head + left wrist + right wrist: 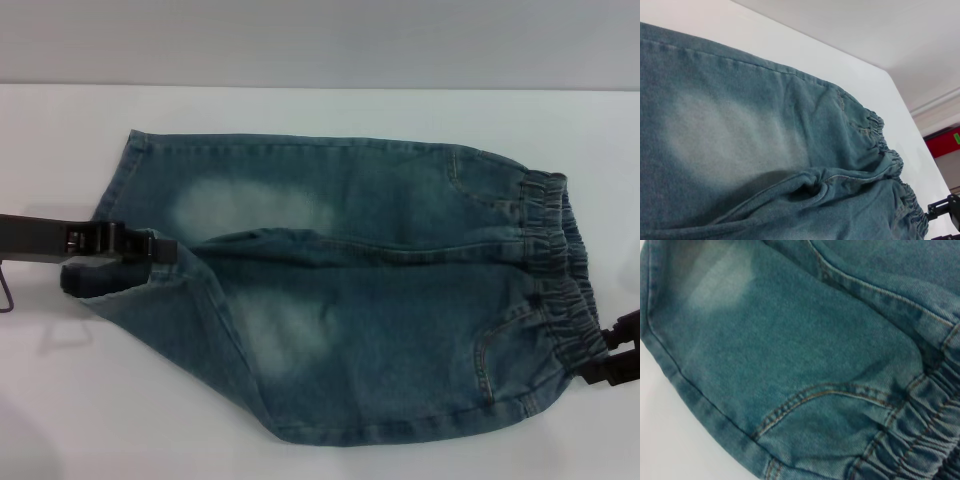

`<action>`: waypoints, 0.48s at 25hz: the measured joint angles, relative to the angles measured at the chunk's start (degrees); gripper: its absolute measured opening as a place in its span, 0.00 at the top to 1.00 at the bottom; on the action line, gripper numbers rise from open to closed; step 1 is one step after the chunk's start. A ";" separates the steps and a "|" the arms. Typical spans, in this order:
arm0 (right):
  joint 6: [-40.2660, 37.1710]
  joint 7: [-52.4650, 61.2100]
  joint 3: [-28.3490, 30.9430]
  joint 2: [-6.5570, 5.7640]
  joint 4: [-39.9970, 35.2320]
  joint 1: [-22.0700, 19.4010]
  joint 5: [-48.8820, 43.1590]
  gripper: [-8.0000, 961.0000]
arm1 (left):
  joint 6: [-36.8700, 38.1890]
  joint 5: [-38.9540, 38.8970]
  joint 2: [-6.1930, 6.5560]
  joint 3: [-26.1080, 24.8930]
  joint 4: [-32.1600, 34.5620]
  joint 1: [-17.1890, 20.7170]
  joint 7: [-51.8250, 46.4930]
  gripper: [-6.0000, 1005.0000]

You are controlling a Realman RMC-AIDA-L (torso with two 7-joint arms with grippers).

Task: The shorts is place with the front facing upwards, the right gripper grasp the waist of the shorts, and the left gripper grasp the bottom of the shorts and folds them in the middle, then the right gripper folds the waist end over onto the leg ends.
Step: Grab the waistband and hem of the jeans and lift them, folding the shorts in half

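Denim shorts [350, 290] lie front up across a white bench [300, 105] in the head view, legs pointing to the robot's left and the ruched waist of the shorts [560, 270] to its right. A pale faded patch marks each leg. The left pincer [150, 247], at the end of a dark arm reaching in from the left edge, sits at the bottom of the shorts [115, 215], between the two leg hems; it appears closed on the denim there, the near leg's hem edge lifted and in shadow. The right pincer [618, 350] shows as a black clamp at the near end of the waistband, touching the gathers; it is partly open.

Left wrist view: faded denim fills the picture, bunched along the centre seam, the elastic band running to the far end, where the right pincer [945, 212] stands at the waistband's corner beside the bench edge.

Right wrist view: a tan-stitched curved pocket seam [815, 395], the gathered waistband and the stitched side seam over white bench; no fingers show
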 joint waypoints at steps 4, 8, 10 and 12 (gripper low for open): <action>-0.67 -0.42 0.10 0.44 -0.58 0.02 0.96 0.46 | -0.04 -0.02 0.00 0.00 -0.09 0.02 0.07 0.91; -1.50 -1.08 0.20 0.79 -0.99 0.02 1.32 0.46 | -0.09 0.00 0.00 0.00 -0.14 -0.03 0.09 0.91; -1.98 -1.17 0.26 0.83 -1.17 0.01 1.65 0.46 | -0.12 0.11 -0.01 0.00 -0.15 -0.08 0.09 0.91; -2.54 -1.30 0.17 0.77 -1.46 -0.16 2.17 0.46 | -0.17 0.13 -0.06 0.00 -0.15 -0.09 0.10 0.91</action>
